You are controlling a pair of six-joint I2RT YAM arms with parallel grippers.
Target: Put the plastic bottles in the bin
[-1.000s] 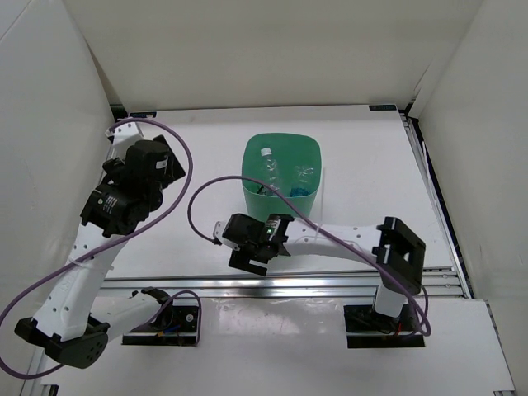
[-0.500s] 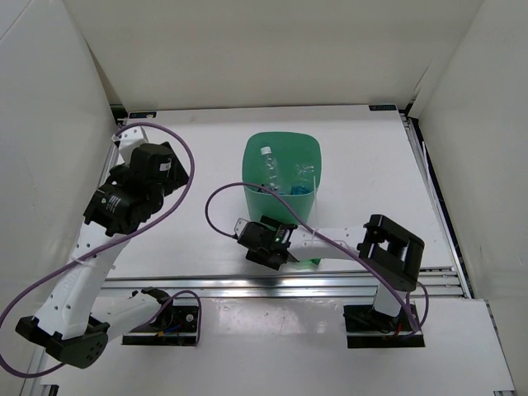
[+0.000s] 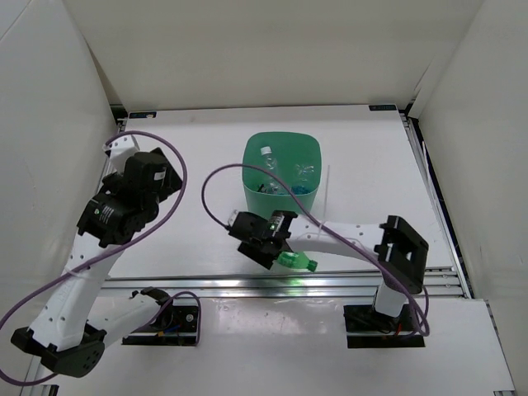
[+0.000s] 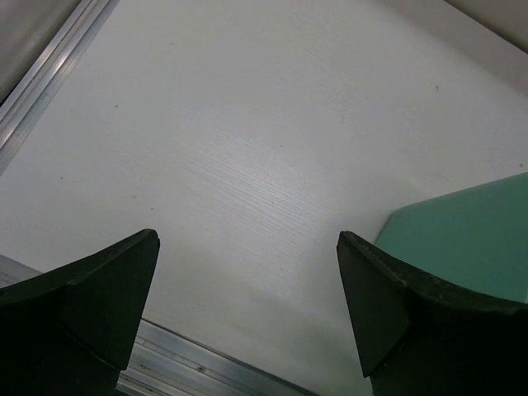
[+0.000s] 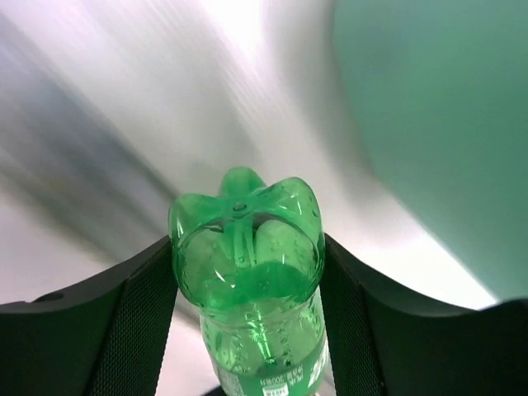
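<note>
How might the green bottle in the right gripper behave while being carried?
Seemingly empty, the green bottle is probably light. Its translucent wall looks thin and may dent in the right gripper. Being round, it could roll if dropped.

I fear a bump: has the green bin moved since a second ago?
No. The bin keeps the same gap from the far edge of the table.
</note>
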